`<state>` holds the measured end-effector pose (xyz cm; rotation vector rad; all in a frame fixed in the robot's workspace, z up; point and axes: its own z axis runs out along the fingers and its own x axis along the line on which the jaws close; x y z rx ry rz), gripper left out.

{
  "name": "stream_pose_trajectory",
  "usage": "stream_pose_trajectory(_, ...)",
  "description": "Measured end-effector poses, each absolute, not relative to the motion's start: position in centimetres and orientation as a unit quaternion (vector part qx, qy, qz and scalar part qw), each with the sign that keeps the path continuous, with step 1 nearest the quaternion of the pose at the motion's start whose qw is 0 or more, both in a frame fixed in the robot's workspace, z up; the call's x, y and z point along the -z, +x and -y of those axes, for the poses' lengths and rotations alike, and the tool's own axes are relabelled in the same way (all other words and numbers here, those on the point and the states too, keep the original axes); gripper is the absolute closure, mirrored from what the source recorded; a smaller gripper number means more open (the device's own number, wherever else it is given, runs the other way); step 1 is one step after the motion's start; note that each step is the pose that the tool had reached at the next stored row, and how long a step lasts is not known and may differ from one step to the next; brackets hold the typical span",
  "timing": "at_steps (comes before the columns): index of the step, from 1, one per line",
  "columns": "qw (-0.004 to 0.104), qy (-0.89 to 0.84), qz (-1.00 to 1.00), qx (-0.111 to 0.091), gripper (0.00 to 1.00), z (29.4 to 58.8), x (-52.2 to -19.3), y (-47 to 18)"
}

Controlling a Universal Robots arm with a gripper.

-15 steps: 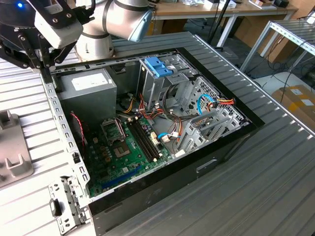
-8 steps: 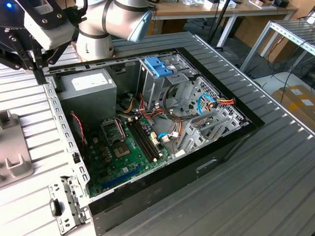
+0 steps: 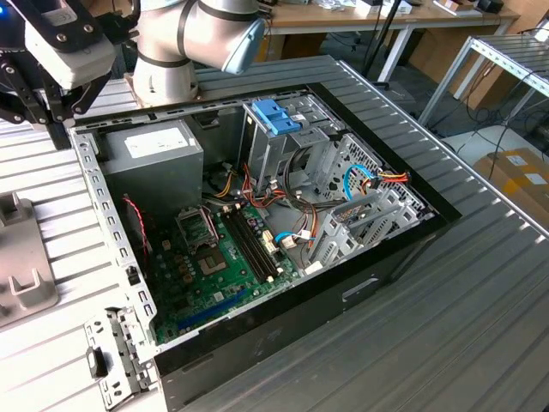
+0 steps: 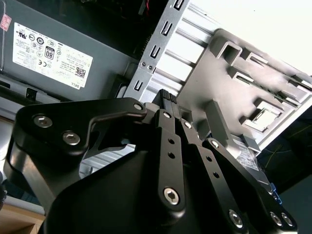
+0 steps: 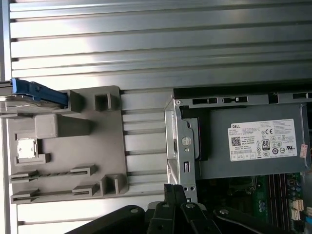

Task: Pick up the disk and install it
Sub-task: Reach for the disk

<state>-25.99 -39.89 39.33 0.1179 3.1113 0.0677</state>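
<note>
Closest to the lens, my gripper (image 4: 171, 100) hangs over the case rim, fingers pressed together and holding nothing. My disk (image 5: 29, 95) sits apart from me, seemingly on edge in the grey holder (image 5: 68, 146). I judge I should spread wide and square across its metal body, sparing the blue bracket. Rightward, the open case (image 3: 94, 197) holds a power-supply box (image 3: 150, 159), motherboard (image 3: 214, 275) and drive cage (image 3: 334, 167).

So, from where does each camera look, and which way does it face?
Exterior view: off the arm, looking down into the open case; the arm and hand show.
First wrist view: on the wrist, looking down past the hand at the fixture and power supply.
Second wrist view: on the wrist, looking along the hand at the fixture.
Both wrist views share hand, fixture, power supply.
</note>
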Motion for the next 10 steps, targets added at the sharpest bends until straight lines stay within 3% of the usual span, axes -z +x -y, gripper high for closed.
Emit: stream_pose_trajectory(10, 0.014, 0.038, -0.999, -0.022, 0.90, 39.89, -39.33, -27.09)
